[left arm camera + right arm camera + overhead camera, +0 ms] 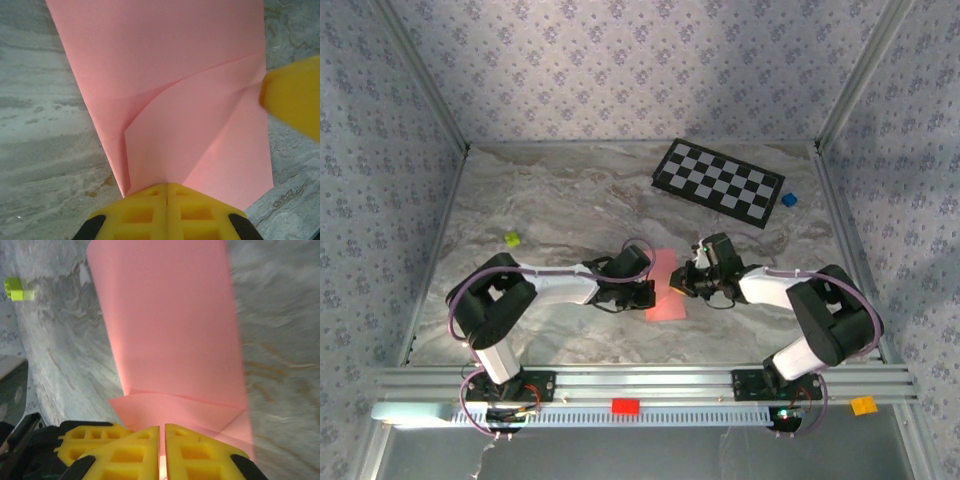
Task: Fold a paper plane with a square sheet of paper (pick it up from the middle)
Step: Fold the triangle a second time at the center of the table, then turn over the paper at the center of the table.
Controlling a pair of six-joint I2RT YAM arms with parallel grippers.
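Observation:
The pink square sheet of paper (665, 285) lies on the marble table between my two grippers, folded to a narrow strip. In the left wrist view the sheet (165, 65) has a loose curved flap that runs down into my left gripper (166, 187), whose jaws are pressed together on the paper's near edge. My left gripper (645, 292) is at the strip's left side. My right gripper (682, 283) is at its right side. In the right wrist view, a folded corner of the sheet (165, 330) runs into the thin slit between my right gripper's (162, 432) jaws.
A black-and-white checkerboard (718, 183) lies at the back right with a small blue block (788, 200) beside it. A green block (512, 239) sits on the left of the table. A red block (625, 405) and an orange block (863, 405) rest on the front rail.

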